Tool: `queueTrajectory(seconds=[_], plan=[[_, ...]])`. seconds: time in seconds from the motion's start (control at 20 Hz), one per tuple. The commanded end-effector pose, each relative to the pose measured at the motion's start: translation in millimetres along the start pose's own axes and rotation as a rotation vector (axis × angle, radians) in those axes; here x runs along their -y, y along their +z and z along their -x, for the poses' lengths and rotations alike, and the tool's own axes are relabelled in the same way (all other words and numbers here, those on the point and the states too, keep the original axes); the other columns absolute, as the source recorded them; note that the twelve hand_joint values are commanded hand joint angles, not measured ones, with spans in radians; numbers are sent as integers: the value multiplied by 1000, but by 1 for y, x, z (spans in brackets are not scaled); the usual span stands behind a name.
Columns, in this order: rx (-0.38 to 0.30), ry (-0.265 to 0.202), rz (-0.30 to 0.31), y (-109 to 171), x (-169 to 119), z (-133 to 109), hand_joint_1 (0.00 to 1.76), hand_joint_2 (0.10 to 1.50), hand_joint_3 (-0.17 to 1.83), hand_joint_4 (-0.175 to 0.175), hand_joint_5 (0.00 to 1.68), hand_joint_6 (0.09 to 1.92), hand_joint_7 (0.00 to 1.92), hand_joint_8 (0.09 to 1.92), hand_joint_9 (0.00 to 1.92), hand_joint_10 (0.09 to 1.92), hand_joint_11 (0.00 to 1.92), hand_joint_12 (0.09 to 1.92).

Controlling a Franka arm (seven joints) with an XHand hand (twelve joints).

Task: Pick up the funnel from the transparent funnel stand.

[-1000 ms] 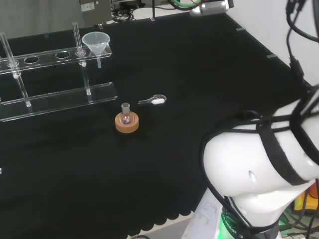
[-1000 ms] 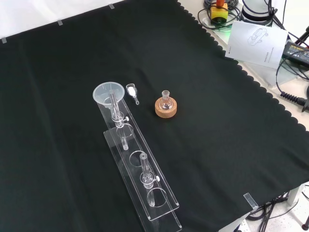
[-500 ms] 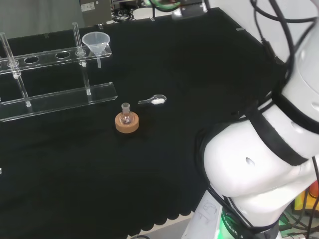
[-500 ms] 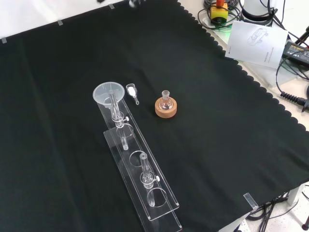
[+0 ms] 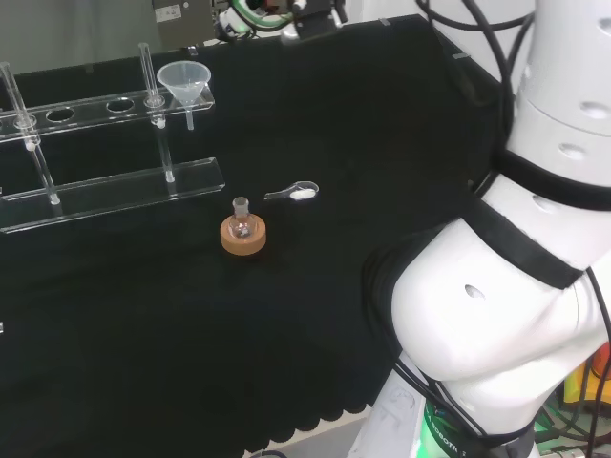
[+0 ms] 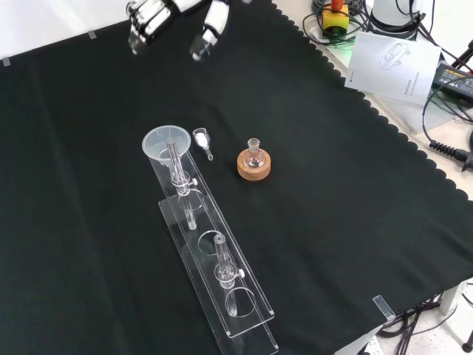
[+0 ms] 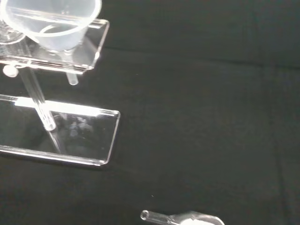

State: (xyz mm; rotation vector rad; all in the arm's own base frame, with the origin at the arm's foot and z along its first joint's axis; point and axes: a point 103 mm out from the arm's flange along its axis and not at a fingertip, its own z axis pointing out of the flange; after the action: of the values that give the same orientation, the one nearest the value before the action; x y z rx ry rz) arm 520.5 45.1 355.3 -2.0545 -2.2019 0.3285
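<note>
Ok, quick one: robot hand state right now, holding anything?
Robot hand: open, fingers relaxed, holding nothing; the clear plastic funnel sits in the transparent acrylic funnel stand.

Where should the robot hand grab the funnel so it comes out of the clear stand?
Probably by the wide cone of the funnel, from above. Its thin stem hangs down through a hole in the clear stand, so it should lift straight up. The robot hand is open, away from it.

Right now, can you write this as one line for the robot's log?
hand: open, above cloth | clear plastic funnel: seated in transparent stand | grasp: not started
</note>
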Motion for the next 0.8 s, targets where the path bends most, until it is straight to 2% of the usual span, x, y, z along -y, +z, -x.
queueTrajectory(seconds=[0.05,0.3,0.6,0.8], plan=[[45,-75,-43,9,-35,-44,389,986,231,-28,268,87,106,618,194,707,0,1389],[56,-84,-94,17,-54,-52,465,942,213,-34,251,87,99,639,206,717,0,1412],[45,-102,-145,26,-68,-58,418,883,201,-35,190,87,19,670,140,763,0,1472],[54,-119,-174,29,-73,-64,369,845,185,-34,124,87,0,541,68,790,0,1500]])
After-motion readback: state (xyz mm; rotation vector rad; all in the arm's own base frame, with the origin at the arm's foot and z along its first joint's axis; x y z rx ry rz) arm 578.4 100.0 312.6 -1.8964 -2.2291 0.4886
